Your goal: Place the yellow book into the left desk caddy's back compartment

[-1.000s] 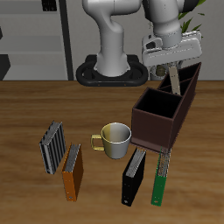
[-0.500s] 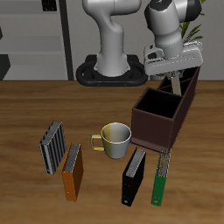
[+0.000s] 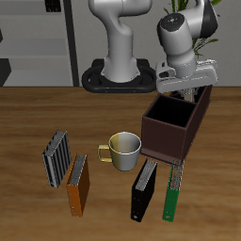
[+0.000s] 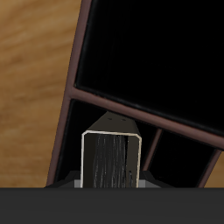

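Observation:
My gripper (image 3: 190, 88) is shut on the yellow book (image 4: 112, 159), whose grey striped page edge faces the wrist camera. It holds the book upright partly inside the far end of the left desk caddy (image 3: 171, 132), a dark maroon box. In the exterior view only a sliver of the book (image 3: 191, 93) shows below the fingers, its lower end hidden below the caddy's rim. In the wrist view the book is partly inside the small partitioned back compartment (image 4: 103, 116), with a divider (image 4: 140, 105) between it and the large dark section (image 4: 157, 48).
A yellow mug (image 3: 124, 148) stands beside the caddy. A grey striped book (image 3: 57, 157) and an orange book (image 3: 78, 184) stand near the front. A black book (image 3: 143, 188) and a green book (image 3: 173, 193) lie in front of the caddy.
The gripper with the book has moved straight down, so less of the book shows above the rim. Nothing else has moved.

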